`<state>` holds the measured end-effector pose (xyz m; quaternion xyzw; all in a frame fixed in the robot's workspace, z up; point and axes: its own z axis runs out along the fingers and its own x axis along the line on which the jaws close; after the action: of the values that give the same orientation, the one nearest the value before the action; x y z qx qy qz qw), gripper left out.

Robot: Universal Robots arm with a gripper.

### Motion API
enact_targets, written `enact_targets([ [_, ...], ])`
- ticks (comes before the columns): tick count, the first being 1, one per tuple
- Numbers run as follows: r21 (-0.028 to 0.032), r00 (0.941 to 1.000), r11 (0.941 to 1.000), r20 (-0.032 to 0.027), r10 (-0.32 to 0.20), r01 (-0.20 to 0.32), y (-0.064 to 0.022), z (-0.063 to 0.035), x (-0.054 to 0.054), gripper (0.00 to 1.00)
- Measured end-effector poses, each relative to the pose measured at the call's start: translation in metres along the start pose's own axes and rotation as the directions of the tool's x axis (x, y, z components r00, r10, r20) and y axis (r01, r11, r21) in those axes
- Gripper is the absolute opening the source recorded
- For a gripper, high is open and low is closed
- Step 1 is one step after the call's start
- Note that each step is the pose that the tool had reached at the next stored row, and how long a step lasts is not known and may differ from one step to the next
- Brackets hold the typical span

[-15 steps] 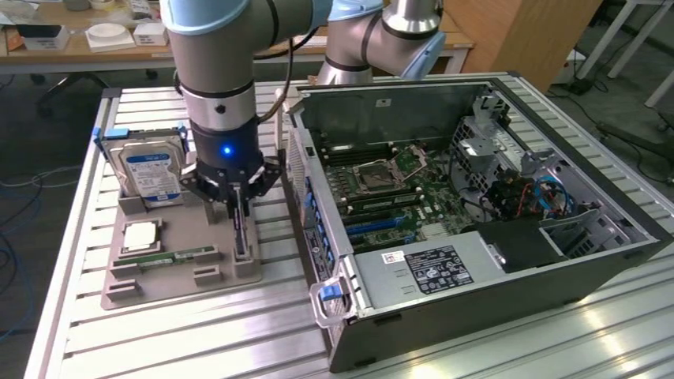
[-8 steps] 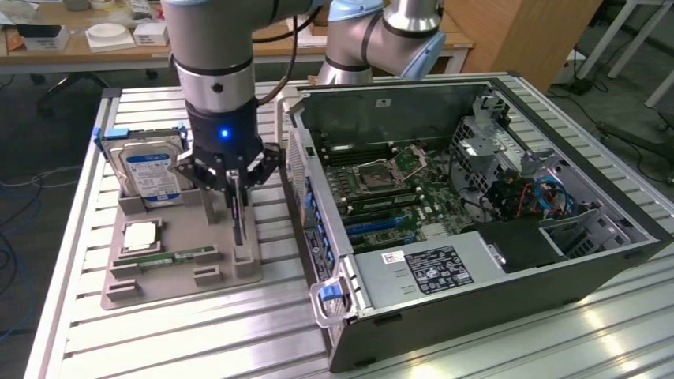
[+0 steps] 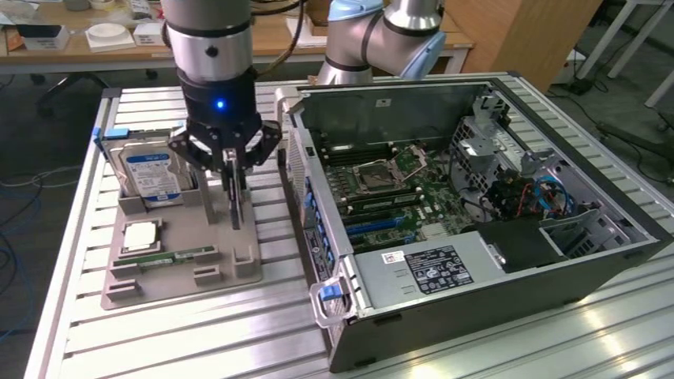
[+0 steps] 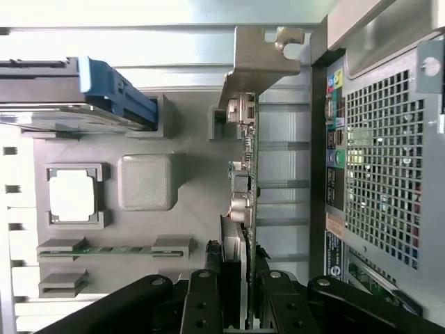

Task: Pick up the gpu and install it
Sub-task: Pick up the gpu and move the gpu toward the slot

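The gpu [image 3: 238, 207] stands on edge as a thin upright card over the right side of the grey holder tray [image 3: 179, 272]. In the wrist view, the gpu [image 4: 247, 174] is a green board seen edge-on, with its silver end bracket [image 4: 261, 52] at the far end. My gripper [image 3: 234, 183] reaches straight down onto the card's top edge. In the wrist view, the gripper [image 4: 236, 278] has its black fingers [image 4: 203, 292] pressed against both faces of the card, so it is shut on it. I cannot tell whether the card's lower edge rests in the tray.
The holder tray [image 4: 188, 125] also carries a silver hard drive [image 3: 150, 174] with a blue-white label, a square CPU chip [image 3: 140, 235] and a memory stick [image 3: 169, 257]. The open computer case [image 3: 474, 197] lies close on the exterior view's right, its motherboard [image 3: 400, 197] exposed.
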<state>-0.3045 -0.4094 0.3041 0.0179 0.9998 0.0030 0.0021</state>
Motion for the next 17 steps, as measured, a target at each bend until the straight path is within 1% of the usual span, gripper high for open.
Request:
enact_targets([
  [14, -0.0001, 1.0000, 1.0000, 0.0001, 0.000, 0.000, 0.0004, -0.0628, 0.000, 0.27],
  [17, 0.0000, 1.0000, 1.0000, -0.0001, -0.003, 0.003, 0.0004, -0.0724, 0.000, 0.27],
])
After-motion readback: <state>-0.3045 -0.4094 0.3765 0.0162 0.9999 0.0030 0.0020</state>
